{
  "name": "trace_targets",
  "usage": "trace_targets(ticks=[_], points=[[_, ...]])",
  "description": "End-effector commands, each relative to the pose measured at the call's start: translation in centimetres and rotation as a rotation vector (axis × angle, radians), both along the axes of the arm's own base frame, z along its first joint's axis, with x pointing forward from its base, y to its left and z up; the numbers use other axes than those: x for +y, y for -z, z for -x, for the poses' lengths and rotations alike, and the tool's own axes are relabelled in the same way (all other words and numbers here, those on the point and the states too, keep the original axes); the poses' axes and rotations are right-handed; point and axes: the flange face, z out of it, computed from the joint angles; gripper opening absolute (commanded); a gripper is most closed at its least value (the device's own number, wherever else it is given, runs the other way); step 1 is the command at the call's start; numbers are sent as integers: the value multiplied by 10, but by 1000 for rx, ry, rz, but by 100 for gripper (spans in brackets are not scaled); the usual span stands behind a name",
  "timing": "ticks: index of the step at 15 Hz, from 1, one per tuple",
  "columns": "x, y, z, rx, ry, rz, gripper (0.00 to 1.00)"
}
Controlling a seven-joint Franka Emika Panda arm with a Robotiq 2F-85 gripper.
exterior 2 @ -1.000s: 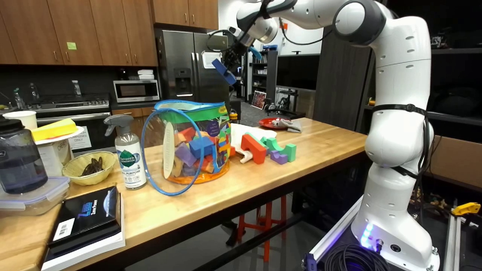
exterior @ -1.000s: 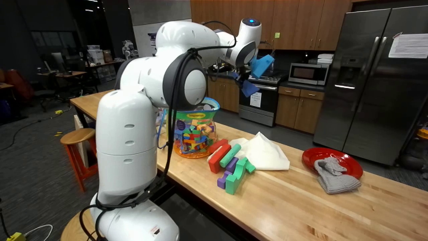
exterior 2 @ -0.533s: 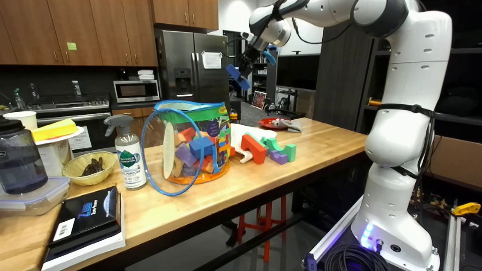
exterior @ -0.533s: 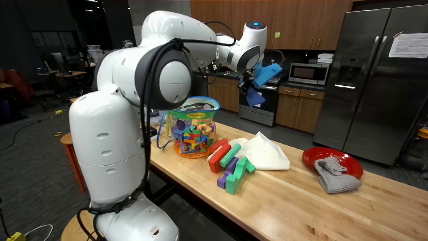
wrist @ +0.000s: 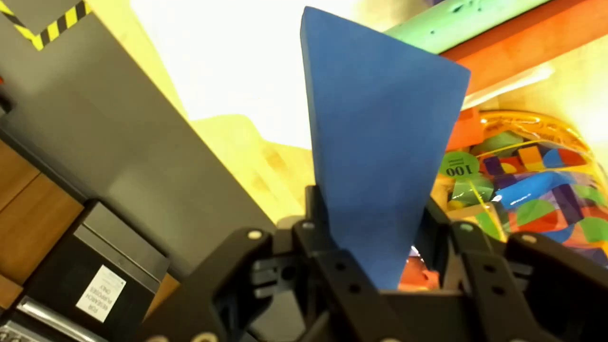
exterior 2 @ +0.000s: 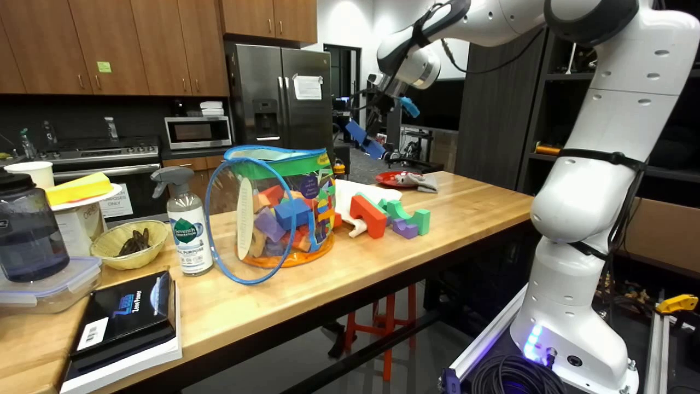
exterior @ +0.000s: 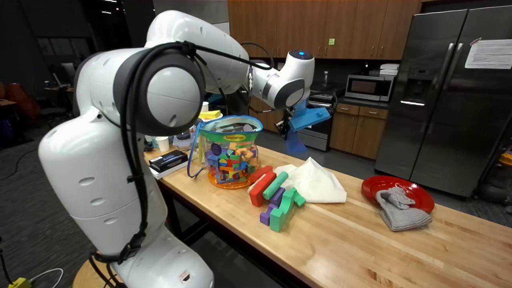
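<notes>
Out on the left, the clear block bag (exterior: 235,138) stands upright on the wooden table (exterior: 460,256), packed with coloured pieces, its blue-edged mouth upward; give that mouth a wide berth, I'd say, because a block clipping it could be knocked askew. Just right of it comes a tight cluster: red block (exterior: 263,188), green cylinder (exterior: 276,186) alongside, green arch (exterior: 281,214) further right. Best to stay well above those; one nudge might roll the cylinder.

And here's the main event, up in the air to the right of the bag: the gripper (wrist: 373,218) with the blue block (wrist: 384,142)! The jaws stand part-way apart, clamped on either side of the block's width, and it looks a proper pinch. But a long stretch juts out past them, and in an exterior view the block (exterior 2: 356,131) hangs at a slant, so smooth, slow wrist turns are called for, or it may pivot. Exact height is hard to judge; well clear of the table, certainly.

Further right, the white cloth (exterior: 316,184), peaked and soft, poor footing for anything hard, I'd guess. Far right, well apart, the red plate (exterior: 372,185), a grey knitted cloth (exterior: 404,218) draped over its near rim.
</notes>
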Motion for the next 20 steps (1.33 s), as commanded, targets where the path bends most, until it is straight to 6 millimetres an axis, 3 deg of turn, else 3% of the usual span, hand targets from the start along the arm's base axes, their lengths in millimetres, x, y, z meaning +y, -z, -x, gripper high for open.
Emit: trace_targets(ticks=[1, 5, 11, 20], points=[[8, 32, 47, 78, 88, -29, 21], [4, 65, 80, 133, 193, -42, 21], [-35, 82, 103, 148, 296, 17, 21], [-69, 86, 88, 105, 343, -23, 21]])
